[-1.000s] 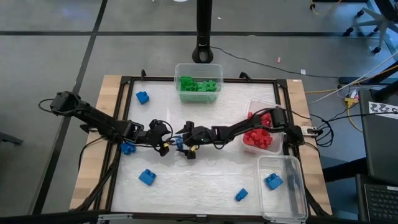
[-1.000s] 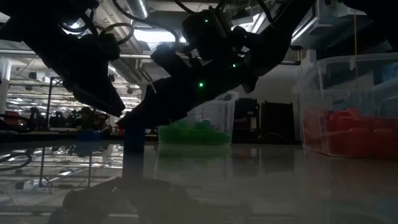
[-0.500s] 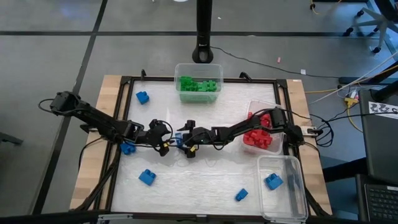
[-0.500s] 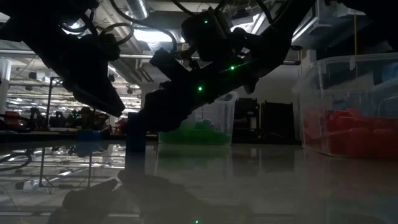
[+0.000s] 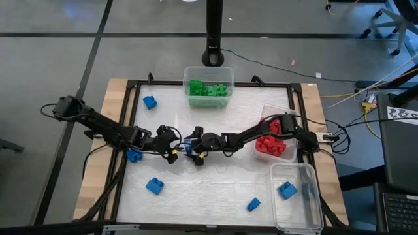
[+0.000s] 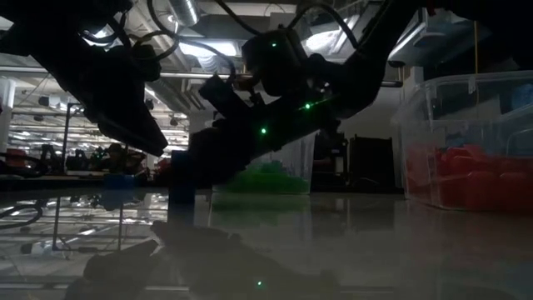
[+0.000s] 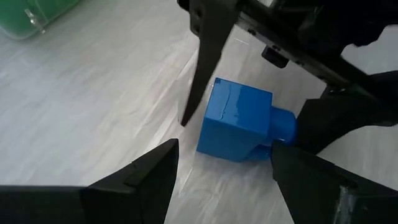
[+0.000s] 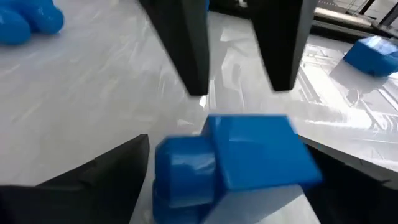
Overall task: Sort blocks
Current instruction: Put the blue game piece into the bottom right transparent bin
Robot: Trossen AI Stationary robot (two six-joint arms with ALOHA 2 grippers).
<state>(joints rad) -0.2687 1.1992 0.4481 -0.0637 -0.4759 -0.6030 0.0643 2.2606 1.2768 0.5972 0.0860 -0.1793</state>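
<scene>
A blue block (image 7: 239, 121) lies on the white table sheet near the middle, one stud (image 7: 283, 127) pointing sideways. My right gripper (image 8: 227, 155) reaches in low from the table's right, open, with one finger on each side of this block. My left gripper (image 7: 224, 150) faces it from the table's left, open and holding nothing, just short of the block. Other loose blue blocks (image 5: 154, 185) (image 5: 253, 204) (image 5: 149, 102) (image 5: 134, 155) rest on the sheet. My right gripper straddles the blue block, coming in nearly level from the table's right. One finger (image 7: 323, 115) stands right against the stud side (image 7: 287, 127); whether it touches I cannot tell. The other finger (image 7: 202, 68) is apart from the block's flat side. The block rests on the sheet.
A clear tub of green blocks (image 5: 208, 86) stands at the far edge. A tub of red blocks (image 5: 273, 138) sits at the right, under my right arm. A tub (image 5: 297, 199) at the near right holds one blue block (image 5: 286, 190). A black frame (image 5: 130, 85) rims the sheet.
My right gripper has sunk a little toward the table, its fingers coming down around the blue block. The block has stayed where it was.
</scene>
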